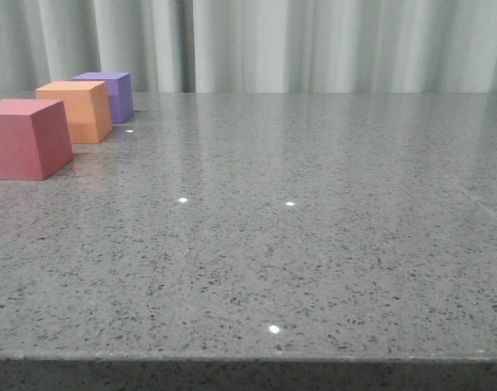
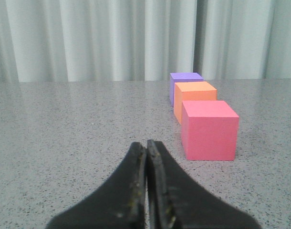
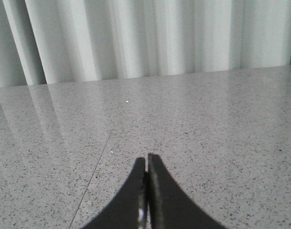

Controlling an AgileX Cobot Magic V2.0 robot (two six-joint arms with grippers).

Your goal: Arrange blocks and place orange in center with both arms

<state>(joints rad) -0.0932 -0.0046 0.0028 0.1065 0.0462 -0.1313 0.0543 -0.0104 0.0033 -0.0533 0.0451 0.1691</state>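
Front view. 3 blocks sit in the upper left of the frame on the grey speckled counter (image 1: 314,244): pinkish-red block (image 1: 24,138) nearest the camera, orange block (image 1: 77,110) behind it, purple block (image 1: 110,94) farthest back. They run in 1 diagonal line toward the curtain (image 1: 314,41). Small gaps appear between neighbours, though overlap in this view keeps me from saying for certain that none touch. Orange already holds the middle slot of the row, so by my reading the ordering asked for is met. Neither arm appears here.

Left wrist view. Left end effector (image 2: 146,148) at lower centre of the frame, its 2 black fingers (image 2: 136,181) pressed together, nothing between them. The same 3 blocks stand right of centre: pinkish-red (image 2: 210,131) closest, orange (image 2: 195,95) behind, purple (image 2: 185,81) last. The end effector hangs apart from the pinkish-red block, off to its side, touching none. Judgement: it sits low over the counter in a parked pose, since closed fingers cannot take a cube without spreading first.

Right wrist view. Right end effector (image 3: 146,162) at lower centre, fingers (image 3: 160,191) also pressed together and empty. Only counter (image 3: 183,119) and curtain (image 3: 136,38) ahead; no block in this frame. A faint seam line crosses the counter at lower left. Judgement: this arm faces away from the row and has no work within reach as placed.
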